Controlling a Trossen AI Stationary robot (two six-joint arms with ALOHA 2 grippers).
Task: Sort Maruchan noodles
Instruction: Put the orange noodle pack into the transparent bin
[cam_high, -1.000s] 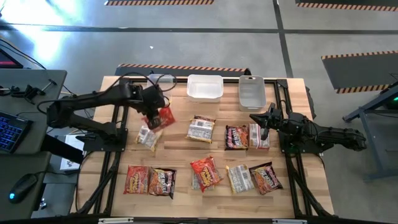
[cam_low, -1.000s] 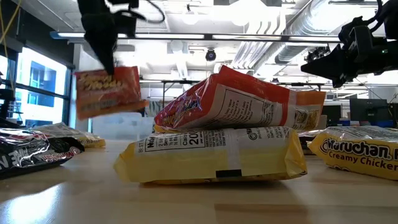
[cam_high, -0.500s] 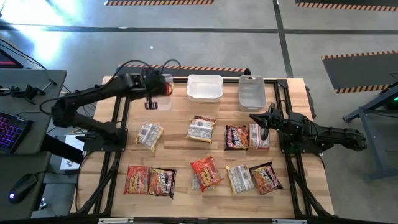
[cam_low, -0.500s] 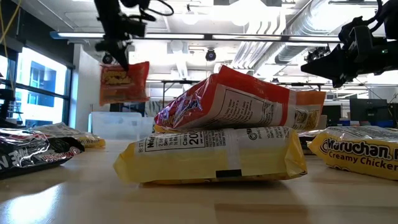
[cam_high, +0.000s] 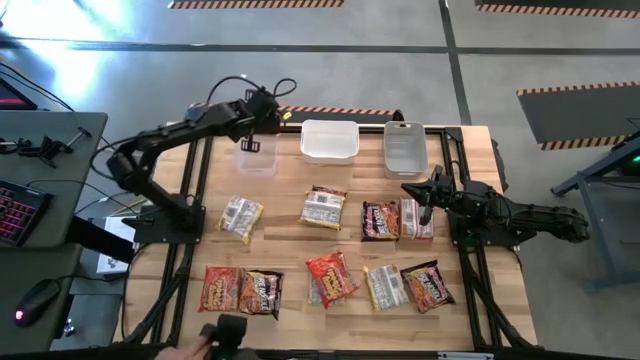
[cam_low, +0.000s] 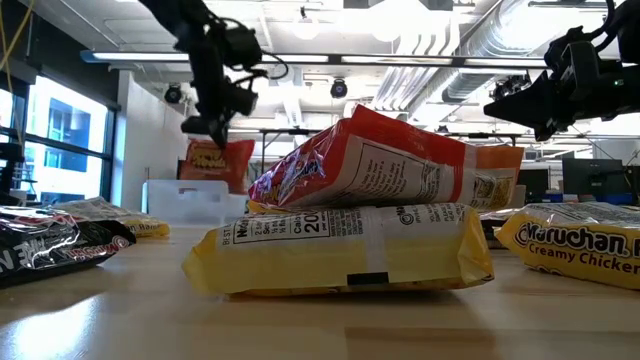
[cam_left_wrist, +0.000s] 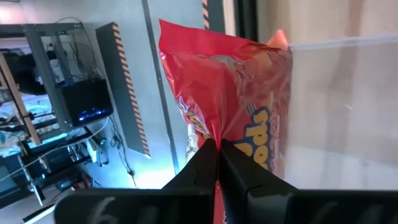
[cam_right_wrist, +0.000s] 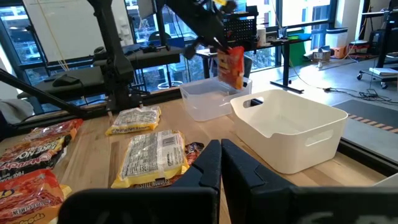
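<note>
My left gripper (cam_high: 250, 146) is over the left clear tub (cam_high: 255, 158) at the table's far edge, shut on a red-orange Maruchan packet (cam_low: 215, 160). The packet hangs below the gripper (cam_low: 212, 125). In the left wrist view the packet (cam_left_wrist: 236, 106) shows partly in front of the clear tub (cam_left_wrist: 342, 93). Several more packets lie flat on the table, among them a yellow one (cam_high: 240, 217), a brown one (cam_high: 381, 220) and a red one (cam_high: 330, 278). My right gripper (cam_high: 425, 196) is shut and hovers over the packet (cam_high: 416, 220) near the table's right side, touching nothing. My left gripper pinches the red-orange packet between its two fingers (cam_left_wrist: 202, 162) at its upper end seam (cam_left_wrist: 211, 127), coming from above and pointing down. The packet is lifted clear of the table and hangs below the fingers. Its lower end (cam_right_wrist: 233, 81) reaches down at the tub's rim.
Two more tubs stand along the far edge, a white middle one (cam_high: 329, 140) and a right one (cam_high: 405, 148). In the low view two stacked packets (cam_low: 350, 240) fill the foreground. A person's hand with a dark object (cam_high: 215, 335) shows at the near edge.
My left gripper has carried the red-orange packet from over the table's left middle toward the far edge, to above the left tub, with the packet hanging below it all the way. A hand has come into view at the near edge.
</note>
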